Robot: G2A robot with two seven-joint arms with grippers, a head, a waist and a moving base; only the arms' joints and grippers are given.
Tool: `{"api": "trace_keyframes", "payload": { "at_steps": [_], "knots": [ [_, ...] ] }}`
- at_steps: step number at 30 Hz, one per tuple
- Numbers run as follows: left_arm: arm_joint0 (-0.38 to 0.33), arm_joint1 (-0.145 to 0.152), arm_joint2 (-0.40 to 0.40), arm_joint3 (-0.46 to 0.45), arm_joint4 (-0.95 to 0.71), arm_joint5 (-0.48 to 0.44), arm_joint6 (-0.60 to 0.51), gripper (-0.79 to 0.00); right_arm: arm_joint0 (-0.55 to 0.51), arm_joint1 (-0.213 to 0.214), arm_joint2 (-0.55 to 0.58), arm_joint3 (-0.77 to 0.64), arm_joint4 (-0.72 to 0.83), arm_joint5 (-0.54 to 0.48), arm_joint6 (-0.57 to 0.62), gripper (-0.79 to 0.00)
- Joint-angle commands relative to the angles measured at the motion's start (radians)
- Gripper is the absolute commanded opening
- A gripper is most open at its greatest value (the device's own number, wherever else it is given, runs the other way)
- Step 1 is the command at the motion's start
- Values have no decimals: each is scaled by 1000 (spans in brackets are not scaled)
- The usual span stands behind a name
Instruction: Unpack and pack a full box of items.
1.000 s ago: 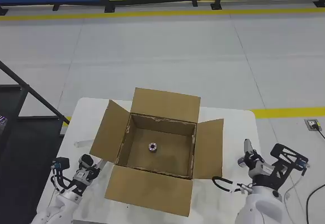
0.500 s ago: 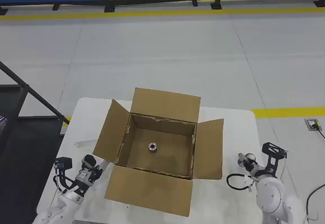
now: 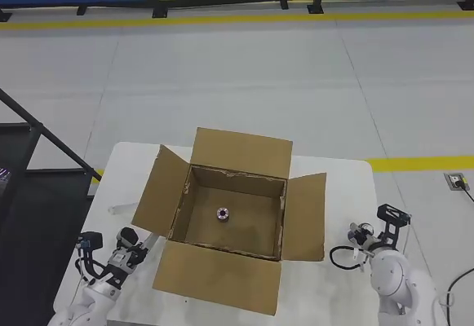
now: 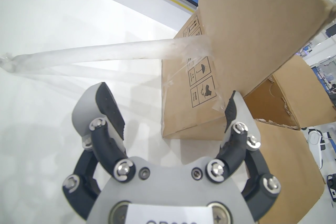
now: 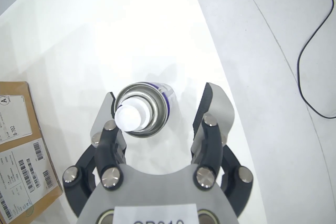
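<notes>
A grey floor with a yellow line (image 3: 432, 163) is stretching out around a white counter (image 3: 343, 175). A brown cardboard box (image 3: 241, 151) is sitting in the middle of the counter. All four of its flaps are hanging open and leaning outward. Down on the bottom of the box, a small round thing (image 3: 223, 213) is lying by itself. It is too small to say what it is.

On the right side of the counter, near the box's right flap, a spray can (image 5: 141, 110) is standing upright. It has a shiny metal top and a white cap. The right end effector (image 5: 160, 93) is hanging over it with its fingers spread wide apart, one on each side of the can. The can is sitting close to one finger, and there is a gap to the other. I cannot tell if it is touching.

The left end effector (image 4: 167, 90) is waiting by the box's near left corner, with its fingers wide apart too and holding nothing. A long white tube (image 4: 105, 53) is lying on the counter past it, one end reaching the box's left flap, where some clear wrap is bunching up.

A black cord (image 5: 315, 51) is trailing across the floor on the right.
</notes>
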Motion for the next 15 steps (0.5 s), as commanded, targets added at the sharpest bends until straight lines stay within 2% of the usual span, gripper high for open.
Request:
{"api": "trace_keyframes", "payload": {
  "at_steps": [1, 8, 11, 15],
  "knots": [
    [1, 0, 0, -1, -1, 1, 1, 0, 3, 1, -1, 4, 5, 2, -5, -770],
    [-2, 0, 2, 0, 1, 1, -1, 0, -28, 3, -6, -52, 30, 3, -62, -785],
    [-5, -1, 4, 2, 0, 1, -3, 0, -71, 0, -17, -157, 57, 12, -121, -785],
    [-11, -1, 9, 2, 3, 2, -7, 0, -160, -7, -65, -369, 70, 29, -227, -785]
  ]
}}
